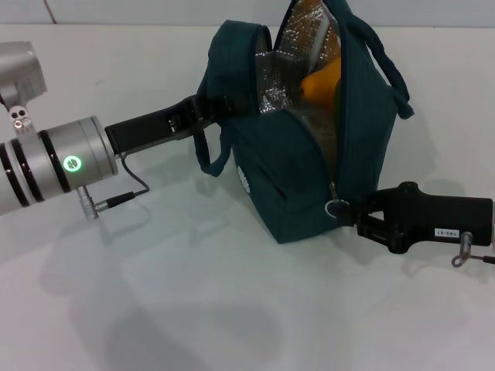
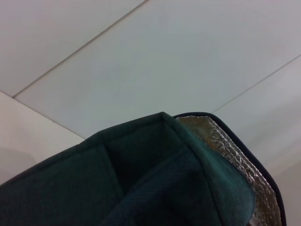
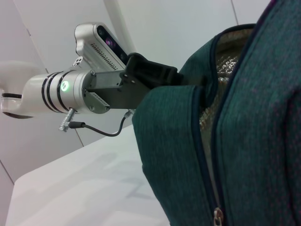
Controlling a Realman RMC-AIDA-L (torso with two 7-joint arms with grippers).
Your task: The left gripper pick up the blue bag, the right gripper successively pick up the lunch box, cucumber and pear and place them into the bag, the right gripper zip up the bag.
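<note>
The blue bag stands tilted on the white table with its mouth open, showing the silver foil lining. My left gripper, on the green-ringed silver wrist, is shut on the bag's rim at its left side and holds it up; it also shows in the right wrist view. The pear lies inside the bag near the top. The lunch box and cucumber are hidden. My right gripper is at the bag's lower right corner, its tips closing at the zipper ring pull. The bag also fills the lower part of the left wrist view.
The white table spreads in front of and to the left of the bag. A thin black cable hangs from the left wrist. The bag's loop handle sticks out at the upper right. The zipper slider shows in the right wrist view.
</note>
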